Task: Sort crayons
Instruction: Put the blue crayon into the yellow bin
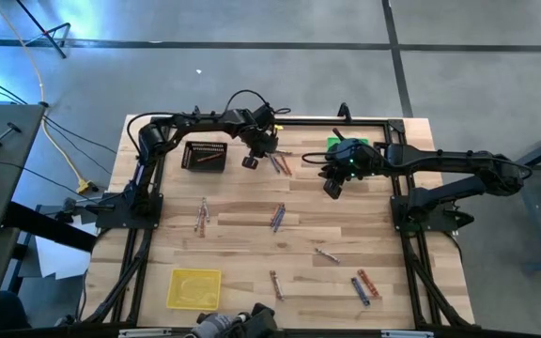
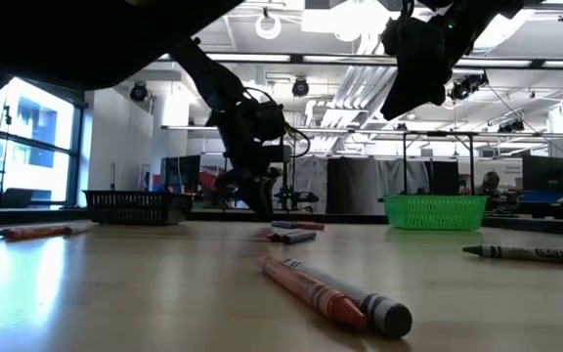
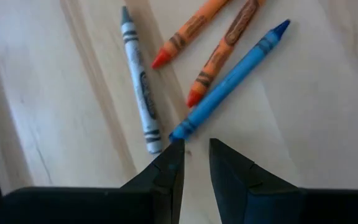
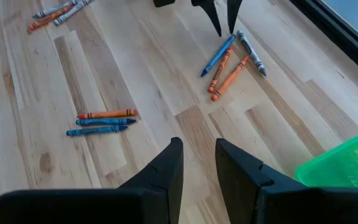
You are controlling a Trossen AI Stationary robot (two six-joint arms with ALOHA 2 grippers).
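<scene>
Near the black tray (image 1: 205, 155), the left gripper (image 3: 195, 163), jaws slightly spread and empty, is being poised over a blue crayon (image 3: 229, 81) for pickup; the right gripper (image 4: 197, 163) is likewise held slightly spread above the desk (image 1: 252, 239).

The table (image 1: 252, 244) is pale wood with darker strips. One tray (image 1: 205, 155) is black, one (image 1: 195, 287) is yellow and one basket (image 2: 435, 211) is green. Near the dark left gripper (image 3: 195, 163) lie a blue crayon (image 3: 229, 81), two orange crayons (image 3: 191, 31) with black marks, and a grey crayon (image 3: 138, 87). Another crayon (image 1: 325, 253) looks perhaps grey.
</scene>
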